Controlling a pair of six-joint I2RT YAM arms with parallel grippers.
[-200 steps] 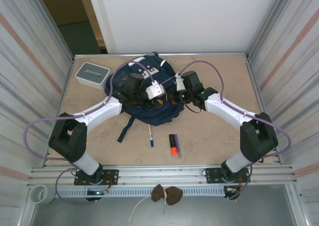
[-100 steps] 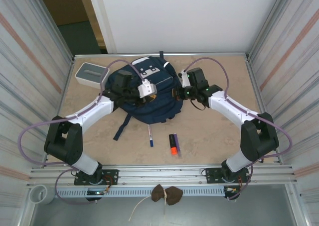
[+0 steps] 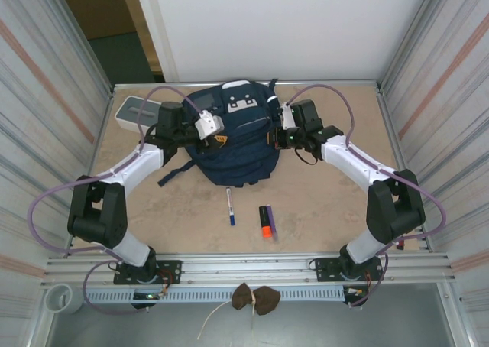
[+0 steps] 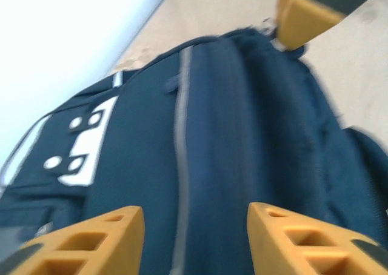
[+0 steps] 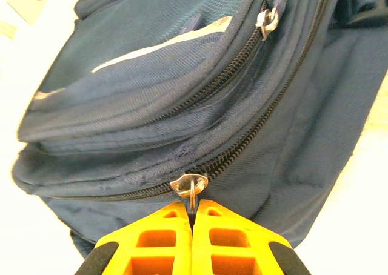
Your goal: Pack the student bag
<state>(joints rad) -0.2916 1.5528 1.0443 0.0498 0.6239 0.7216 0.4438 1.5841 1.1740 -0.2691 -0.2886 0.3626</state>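
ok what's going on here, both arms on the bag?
Yes, both arms are at the bag, which lies on the far half of the table. The right gripper is shut on a zipper pull, and that zip looks closed along the stretch in view. The left gripper is open, its fingers spread over the bag's other side; I can't tell if they touch it. A pen and a marker lie nearer the bases, not yet packed. A box sits far left.
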